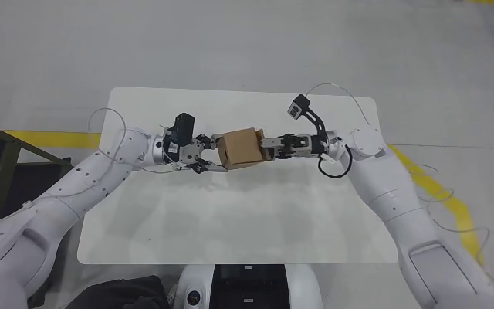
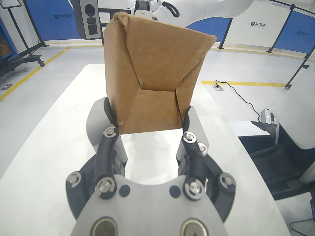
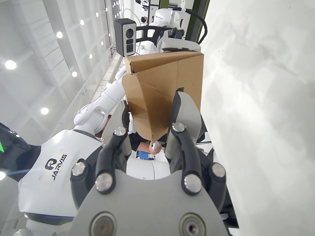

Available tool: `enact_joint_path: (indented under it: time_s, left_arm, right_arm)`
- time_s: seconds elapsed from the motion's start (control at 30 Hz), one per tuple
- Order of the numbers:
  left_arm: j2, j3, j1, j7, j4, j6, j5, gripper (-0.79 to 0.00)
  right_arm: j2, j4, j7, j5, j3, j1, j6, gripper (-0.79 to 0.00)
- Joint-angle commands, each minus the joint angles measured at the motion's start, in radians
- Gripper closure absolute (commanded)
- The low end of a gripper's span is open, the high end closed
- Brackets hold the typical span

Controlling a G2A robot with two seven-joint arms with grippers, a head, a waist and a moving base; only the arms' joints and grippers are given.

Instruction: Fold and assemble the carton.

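Observation:
A brown cardboard carton (image 1: pixel 238 145) hangs in the air over the far middle of the white table (image 1: pixel 231 224), held between both arms. My left gripper (image 1: pixel 207 151) clasps one end of it; in the left wrist view its fingers (image 2: pixel 110 112) press the carton's (image 2: pixel 152 74) two outer side walls, and the end flaps fold inward. My right gripper (image 1: pixel 267 147) holds the opposite end. In the right wrist view one fingertip (image 3: pixel 179 99) lies on an angled flap of the carton (image 3: pixel 157 84), while the other finger is in view to the left of the cardboard.
The table's bare top (image 2: pixel 37 148) stretches under the carton to its near edge. A yellow floor line (image 1: pixel 46 137) and a dark frame (image 1: pixel 19 154) lie off the table's left side. A cable and floor socket (image 2: pixel 218 87) lie beyond the table.

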Motion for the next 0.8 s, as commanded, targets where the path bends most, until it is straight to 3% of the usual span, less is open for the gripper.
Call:
enact_joint_path:
  time_s: [0.0,0.13,0.4,0.63,0.77]
  left_arm:
    - [0.001,-0.002,0.002,0.0,0.0,0.0,0.0,0.0]
    - [0.002,-0.004,0.005,0.0,0.0,0.0,0.0,0.0]
    - [0.002,-0.004,0.006,0.0,0.0,0.0,0.001,0.0]
    - [0.003,-0.004,0.006,0.0,-0.004,0.0,-0.002,0.0]
    - [0.004,-0.006,0.008,0.0,-0.007,0.0,-0.006,0.0]
  right_arm:
    - [-0.002,0.002,0.002,0.0,-0.002,0.002,-0.002,-0.299]
    - [-0.004,0.008,0.001,-0.004,-0.004,0.006,-0.004,-0.259]
    - [-0.002,0.007,-0.005,-0.017,0.008,0.003,-0.008,-0.345]
    - [-0.003,0.001,-0.009,-0.023,0.011,-0.002,-0.001,-0.203]
    - [-0.004,0.007,-0.008,-0.023,0.011,-0.001,-0.002,-0.185]
